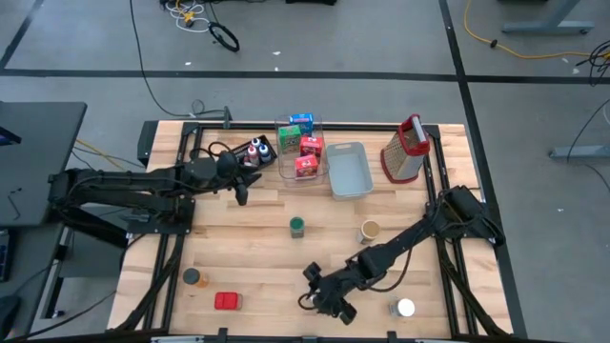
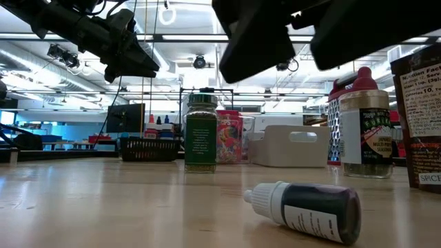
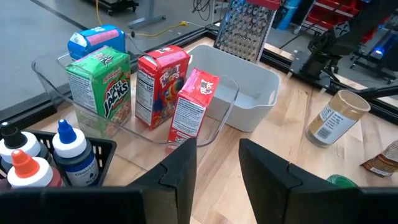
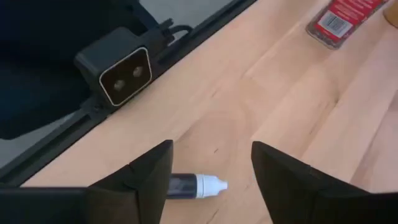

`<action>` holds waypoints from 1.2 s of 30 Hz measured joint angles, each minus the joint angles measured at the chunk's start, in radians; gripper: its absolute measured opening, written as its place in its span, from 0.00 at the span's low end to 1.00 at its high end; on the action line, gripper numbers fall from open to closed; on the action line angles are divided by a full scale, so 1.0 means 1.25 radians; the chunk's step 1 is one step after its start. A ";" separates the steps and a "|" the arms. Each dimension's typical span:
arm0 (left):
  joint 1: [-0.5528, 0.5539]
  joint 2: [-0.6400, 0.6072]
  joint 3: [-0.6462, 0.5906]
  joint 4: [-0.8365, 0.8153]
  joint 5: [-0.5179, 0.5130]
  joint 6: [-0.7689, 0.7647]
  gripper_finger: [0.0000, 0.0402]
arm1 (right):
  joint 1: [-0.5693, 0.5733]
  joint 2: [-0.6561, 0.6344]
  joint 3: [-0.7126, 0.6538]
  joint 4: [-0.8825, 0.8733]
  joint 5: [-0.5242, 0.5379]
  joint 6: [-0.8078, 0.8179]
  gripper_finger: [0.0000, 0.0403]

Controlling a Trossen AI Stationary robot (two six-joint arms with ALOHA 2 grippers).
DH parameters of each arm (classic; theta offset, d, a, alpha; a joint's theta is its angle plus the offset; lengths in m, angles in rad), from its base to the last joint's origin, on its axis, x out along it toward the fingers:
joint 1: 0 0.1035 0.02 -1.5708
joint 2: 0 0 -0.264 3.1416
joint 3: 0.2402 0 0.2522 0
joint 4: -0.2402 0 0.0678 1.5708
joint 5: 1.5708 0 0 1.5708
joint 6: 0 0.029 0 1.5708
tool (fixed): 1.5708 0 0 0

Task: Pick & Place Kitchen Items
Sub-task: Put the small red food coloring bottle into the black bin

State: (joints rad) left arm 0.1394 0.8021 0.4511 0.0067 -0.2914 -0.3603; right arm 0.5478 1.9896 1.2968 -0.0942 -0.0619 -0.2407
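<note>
A small dark bottle with a white cap (image 4: pixel 198 185) lies on its side on the wooden table near the front edge, also seen in the low view (image 2: pixel 310 208). My right gripper (image 4: pixel 211 168) hovers open above it (image 1: pixel 322 295), one finger partly covering the bottle's body. My left gripper (image 3: pixel 217 163) stands open and empty at the back left (image 1: pixel 245 187), facing a clear bin (image 3: pixel 50 74) of little boxes. A green-capped jar (image 1: pixel 297 226), a tan jar (image 1: pixel 370 231), a white-lidded can (image 1: pixel 405 308), a brown jar (image 1: pixel 193 277) and a red box (image 1: pixel 227 301) stand loose on the table.
A black tray of coloured-cap bottles (image 1: pixel 254 151), a grey-blue tray (image 1: pixel 349 170) and a red-handled metal grater (image 1: pixel 404 151) line the far edge. A small camera (image 4: pixel 124 76) sits on the front rail beside my right gripper. Bare wood lies in the table's middle.
</note>
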 joint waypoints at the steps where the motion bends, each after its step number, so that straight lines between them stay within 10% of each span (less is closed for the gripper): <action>1: 0.000 0.000 0.000 0.000 0.000 0.000 0.32 | -0.003 0.000 0.000 0.002 -0.010 0.000 0.58; 36: 0.000 0.000 0.000 0.008 -0.002 0.049 0.32 | 0.002 0.110 0.001 0.028 0.007 0.065 0.69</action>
State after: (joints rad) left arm 0.1394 0.8021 0.4516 0.0161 -0.2943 -0.2990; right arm 0.5499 2.1275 1.2981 -0.0590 -0.0526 -0.1600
